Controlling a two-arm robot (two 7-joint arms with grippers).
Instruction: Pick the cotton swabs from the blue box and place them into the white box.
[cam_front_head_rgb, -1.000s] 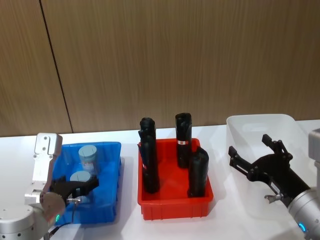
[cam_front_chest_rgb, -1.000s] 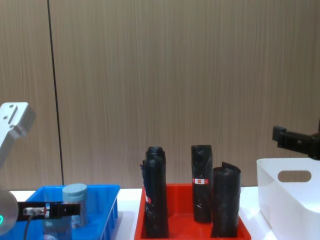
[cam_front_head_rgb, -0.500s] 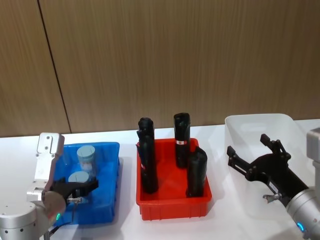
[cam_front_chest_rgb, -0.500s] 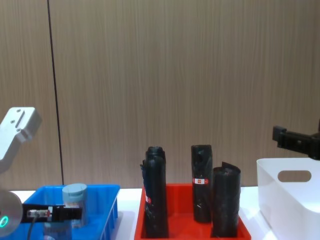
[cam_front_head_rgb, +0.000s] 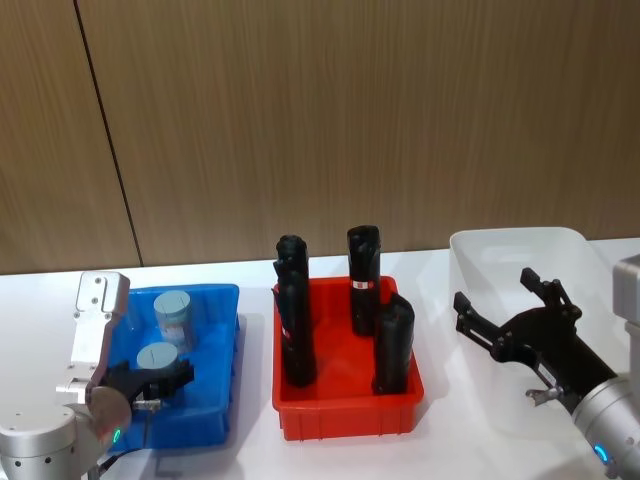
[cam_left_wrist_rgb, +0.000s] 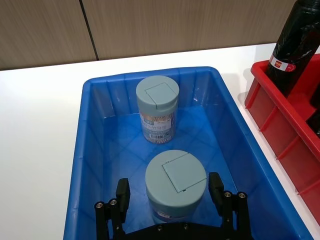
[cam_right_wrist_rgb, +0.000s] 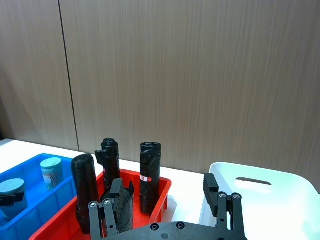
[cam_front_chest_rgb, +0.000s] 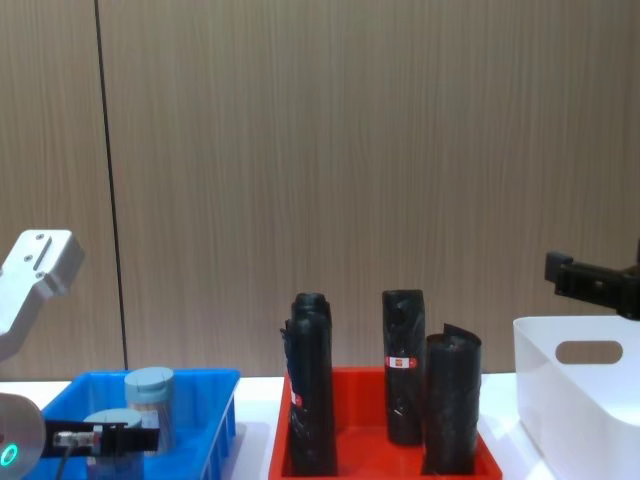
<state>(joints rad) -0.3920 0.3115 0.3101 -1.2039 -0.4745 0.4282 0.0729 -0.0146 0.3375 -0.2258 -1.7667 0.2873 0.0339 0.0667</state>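
No word, brand or number can be read anywhere. A pale printed label (cam_left_wrist_rgb: 158, 128) is carried on the far cotton swab jar (cam_left_wrist_rgb: 157, 95) in the blue box (cam_left_wrist_rgb: 85, 150); a barcode and lines of small print are shown on it, but the characters are too fine to be made out. A narrow red-and-white band (cam_front_head_rgb: 360, 285) is worn around the far right black roll (cam_front_head_rgb: 364, 250) in the red tray (cam_front_head_rgb: 350, 420), and a similar red-and-white tag (cam_front_chest_rgb: 296, 400) is seen low on the left black roll (cam_front_chest_rgb: 310, 350); whatever is printed on these cannot be told.
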